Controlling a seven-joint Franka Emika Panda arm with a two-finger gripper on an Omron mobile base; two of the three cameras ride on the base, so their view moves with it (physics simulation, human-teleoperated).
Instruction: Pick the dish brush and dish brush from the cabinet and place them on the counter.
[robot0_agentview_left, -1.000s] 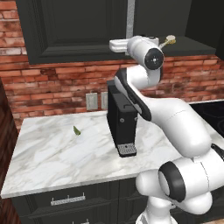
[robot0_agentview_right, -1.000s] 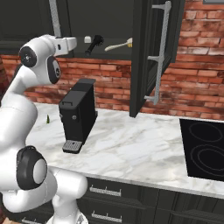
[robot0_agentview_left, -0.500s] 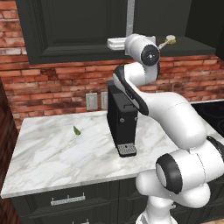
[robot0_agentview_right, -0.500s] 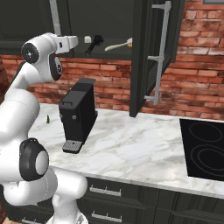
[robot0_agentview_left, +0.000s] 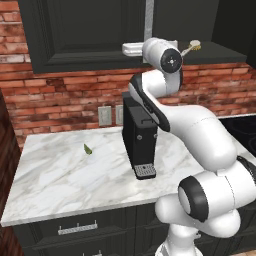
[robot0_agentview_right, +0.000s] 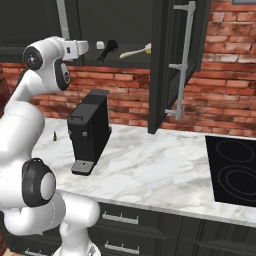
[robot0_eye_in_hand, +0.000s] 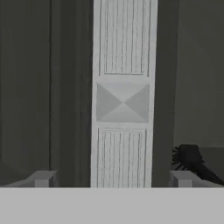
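**Brick-backed kitchen: open cabinet, two brushes on its shelf**

Behind the white marble counter (robot0_agentview_right: 150, 170) we log red brick wall and the dark cabinet (robot0_agentview_right: 165, 60), one door swung open. On the cabinet's shelf we note the black dish brush (robot0_agentview_right: 108, 50) and, just right of it, the cream-handled dish brush (robot0_agentview_right: 134, 50). Our gripper (robot0_agentview_right: 102, 45) hovers at the handle of the closed left cabinet door, jaws spread wide, holding nothing. Below the cabinet stands a black coffee machine (robot0_agentview_right: 90, 131).
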